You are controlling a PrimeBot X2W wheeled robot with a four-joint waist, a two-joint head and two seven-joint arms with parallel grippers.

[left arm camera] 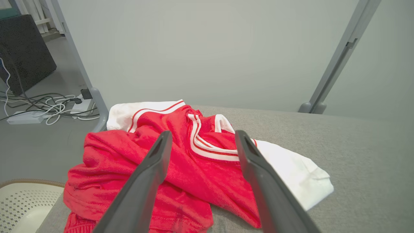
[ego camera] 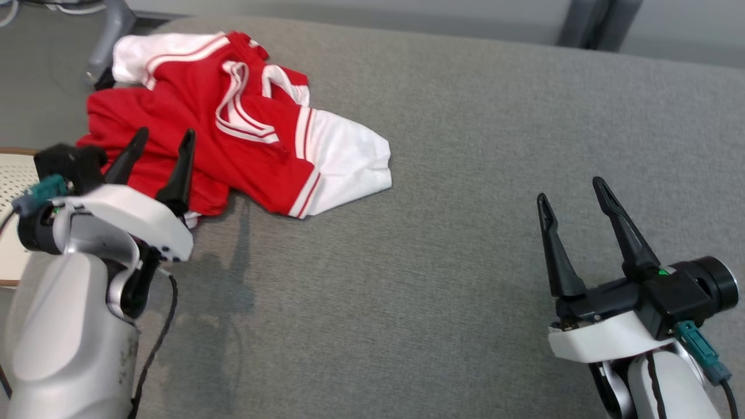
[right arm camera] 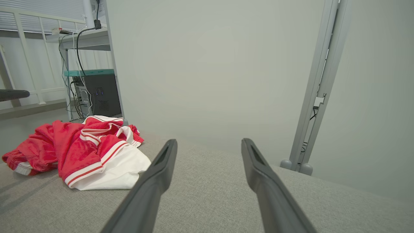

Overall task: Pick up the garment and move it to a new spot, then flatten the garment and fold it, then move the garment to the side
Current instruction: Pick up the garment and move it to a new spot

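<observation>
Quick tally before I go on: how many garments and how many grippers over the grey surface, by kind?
Garments: 1, the red and white garment
Grippers: 2, the left gripper and the right gripper, both with jaws open
Total: 3

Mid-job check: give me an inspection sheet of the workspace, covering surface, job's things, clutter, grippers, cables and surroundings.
Surface: grey fabric surface, with the garment at its far left corner.
Job's things: red and white garment, crumpled, not flattened, not folded.
Clutter: nothing seen on the surface; a pale perforated object sits beside its left edge.
Grippers: left gripper open, over the garment's near edge, holding nothing; right gripper open, over bare surface, apart from the garment.
Cables: black cable along the left arm; floor cables with a power strip.
Surroundings: grey partition wall, grey post, dark computer case.
</observation>
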